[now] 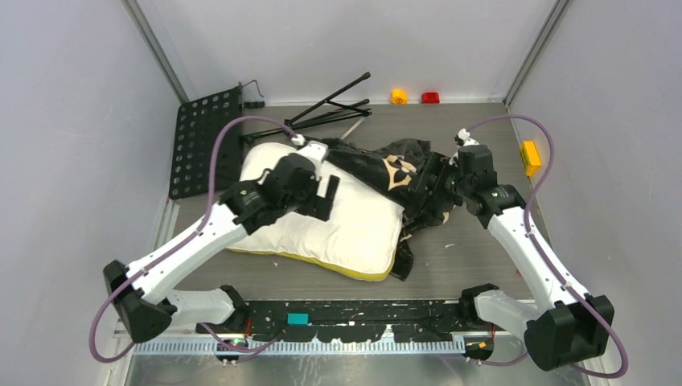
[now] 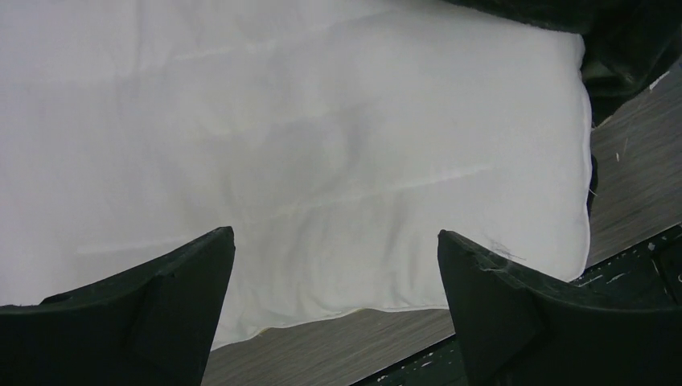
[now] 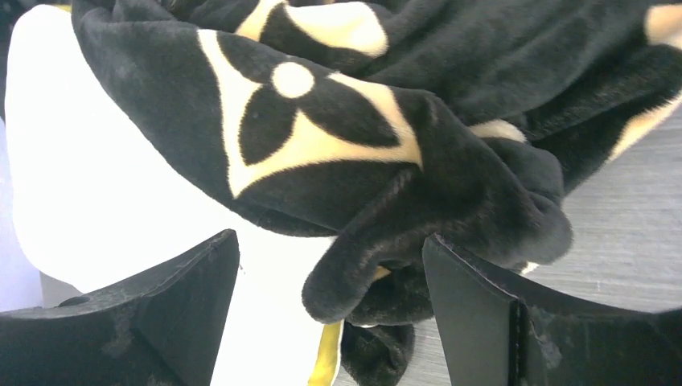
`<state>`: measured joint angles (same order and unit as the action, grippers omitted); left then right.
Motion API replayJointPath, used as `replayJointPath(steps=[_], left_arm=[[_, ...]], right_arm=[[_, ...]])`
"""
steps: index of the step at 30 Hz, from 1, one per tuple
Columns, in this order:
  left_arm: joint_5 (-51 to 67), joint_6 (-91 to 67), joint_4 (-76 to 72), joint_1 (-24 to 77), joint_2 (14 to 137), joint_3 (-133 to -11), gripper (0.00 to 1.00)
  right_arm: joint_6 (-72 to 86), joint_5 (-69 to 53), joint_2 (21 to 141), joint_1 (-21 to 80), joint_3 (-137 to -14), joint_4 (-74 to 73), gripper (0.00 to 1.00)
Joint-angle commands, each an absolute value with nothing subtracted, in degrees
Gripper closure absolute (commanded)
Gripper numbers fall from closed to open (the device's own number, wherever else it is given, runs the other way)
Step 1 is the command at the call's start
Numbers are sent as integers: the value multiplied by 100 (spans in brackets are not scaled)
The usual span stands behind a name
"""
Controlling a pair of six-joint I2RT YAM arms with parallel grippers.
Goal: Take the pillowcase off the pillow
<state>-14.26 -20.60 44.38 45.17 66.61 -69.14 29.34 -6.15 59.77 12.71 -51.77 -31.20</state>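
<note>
Left gripper (image 1: pixel 324 195) poised over the big plump cream-white pillow (image 1: pixel 354 229), jaws spread wide, only bare cushion below them, not pinning it. Pillow lying across mid-table, yellowish edge toward the near side. Large soft black plush pillowcase with pale-yellow flower print (image 1: pixel 394 169) bunched at the pillow's far right end, draped over that corner and spilling onto the grey wood-grain table (image 1: pixel 474 257). Hard to tell whether any cushion sits inside it; probably only lapped over. Right gripper (image 3: pixel 331 241) close against the heap, jaws apart, a plush fold hanging between them, unclamped. Risks, as judged: closing here could nip cushion cloth along with plush, given white fabric right behind the fold, dragging both together. No hold on the pillow from the left side, so nothing to check it on a rightward pull. A thin bite on a loose fold is likely to slip. Around: black perforated metal plate (image 1: pixel 205 145) far left, right beside the pillow's left end. Folded black tripod (image 1: pixel 330 108) just behind pillow and heap, its legs a possible snag for cloth pulled rearward. Small orange block (image 1: pixel 399 96) and red block (image 1: pixel 430 97) by the back wall. Yellow block (image 1: pixel 529 157) at the right edge, near the line of a rightward pull.
</note>
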Motion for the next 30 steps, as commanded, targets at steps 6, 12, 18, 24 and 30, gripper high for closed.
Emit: replayJointPath(steps=[6, 12, 18, 24, 30], left_arm=[[-1808, -2219, 3858, 5966, 8527, -7824, 0], [-1418, -2492, 3578, 6130, 9338, -8131, 0], [-1513, -2977, 3507, 6131, 9802, -7939, 0], [-1627, -3601, 3118, 6123, 9581, -6925, 10], [-1686, -3612, 3311, 5899, 8863, -6250, 85]], right_arm=[[2478, -450, 7253, 2058, -6002, -2895, 11], [3019, 582, 7815, 2056, -5818, -2473, 10], [3570, 125, 8053, 1531, -5349, -1699, 22], [3731, 79, 8218, 1248, -5255, -1370, 31], [3456, 154, 8720, 951, -5687, -1557, 55]])
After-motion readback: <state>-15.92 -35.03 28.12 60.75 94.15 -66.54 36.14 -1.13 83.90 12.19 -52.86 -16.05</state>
